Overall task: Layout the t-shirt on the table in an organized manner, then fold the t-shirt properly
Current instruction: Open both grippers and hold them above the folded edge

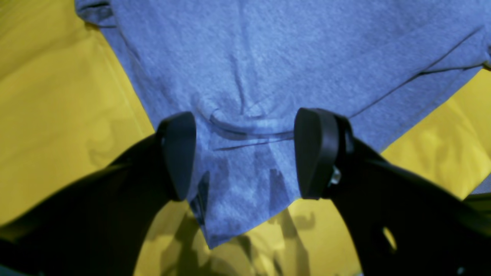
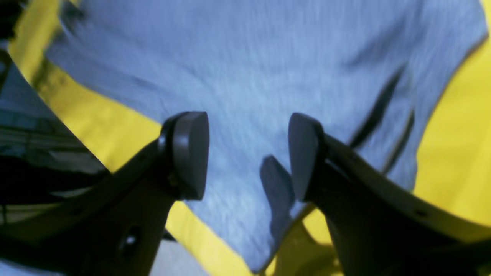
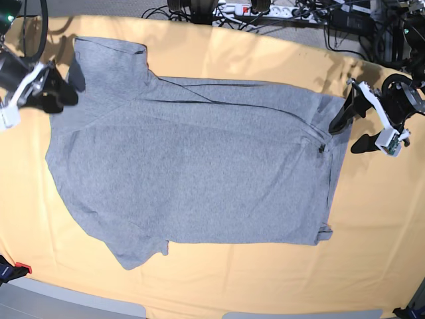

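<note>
Black rounded fingers (image 1: 180,153) spread over soft heather-grey t-shirt (image 3: 192,173).

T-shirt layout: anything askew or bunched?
Yes. The t-shirt lies mostly flat on the table, plain side up, but one long edge is folded over near the top, and a small tab curls up at the lower right corner. Both grippers are open, holding nothing.

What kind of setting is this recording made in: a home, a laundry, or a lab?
Most likely a robotics lab or test bench. The t-shirt lies on a cloth-covered table between two robot arms, and a power strip with tangled cables runs along the far edge.
</note>
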`<state>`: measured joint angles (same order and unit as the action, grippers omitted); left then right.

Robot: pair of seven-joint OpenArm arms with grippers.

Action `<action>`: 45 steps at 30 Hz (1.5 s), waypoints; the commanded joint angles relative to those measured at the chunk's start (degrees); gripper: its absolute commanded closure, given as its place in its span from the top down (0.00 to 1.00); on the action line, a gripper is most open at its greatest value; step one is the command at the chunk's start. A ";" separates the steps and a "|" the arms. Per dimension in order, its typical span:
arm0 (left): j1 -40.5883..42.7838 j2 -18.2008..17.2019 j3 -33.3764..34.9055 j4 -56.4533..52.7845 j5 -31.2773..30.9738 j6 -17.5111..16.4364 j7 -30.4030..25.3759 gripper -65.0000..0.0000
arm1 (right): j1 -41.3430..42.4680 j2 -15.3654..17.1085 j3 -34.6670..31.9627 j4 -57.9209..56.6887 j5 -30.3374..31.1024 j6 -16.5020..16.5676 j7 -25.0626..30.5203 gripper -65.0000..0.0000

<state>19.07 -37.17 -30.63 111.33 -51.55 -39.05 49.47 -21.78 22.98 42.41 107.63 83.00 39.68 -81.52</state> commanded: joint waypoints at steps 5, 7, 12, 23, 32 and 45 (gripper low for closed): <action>-0.37 -1.09 -0.46 0.68 -1.01 0.11 -1.42 0.63 | -4.24 -1.42 0.39 1.01 2.00 0.32 1.52 0.53; -0.37 -1.09 -0.46 0.68 -1.01 0.11 -1.40 0.63 | -5.68 -3.13 0.39 0.98 2.00 0.32 1.52 0.53; -0.37 -1.09 -0.46 0.68 -1.33 0.13 -1.42 0.63 | -9.09 -8.24 0.39 0.96 -5.81 0.32 1.52 0.53; -0.37 -1.09 -0.46 0.68 -3.41 0.13 0.28 0.63 | -9.33 -11.43 1.57 0.96 -18.62 -2.67 5.95 0.53; -0.35 -1.09 -0.46 0.68 -3.56 0.13 0.33 0.63 | -9.31 -16.57 1.57 0.83 -24.57 -3.48 11.45 0.53; -0.37 -1.07 -0.46 0.68 -4.87 0.11 0.52 0.63 | -9.14 -16.59 1.51 -7.67 -4.15 0.32 1.52 0.53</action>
<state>19.05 -37.17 -30.65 111.33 -55.24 -39.05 51.20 -30.46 5.91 43.79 99.46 79.15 40.03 -79.40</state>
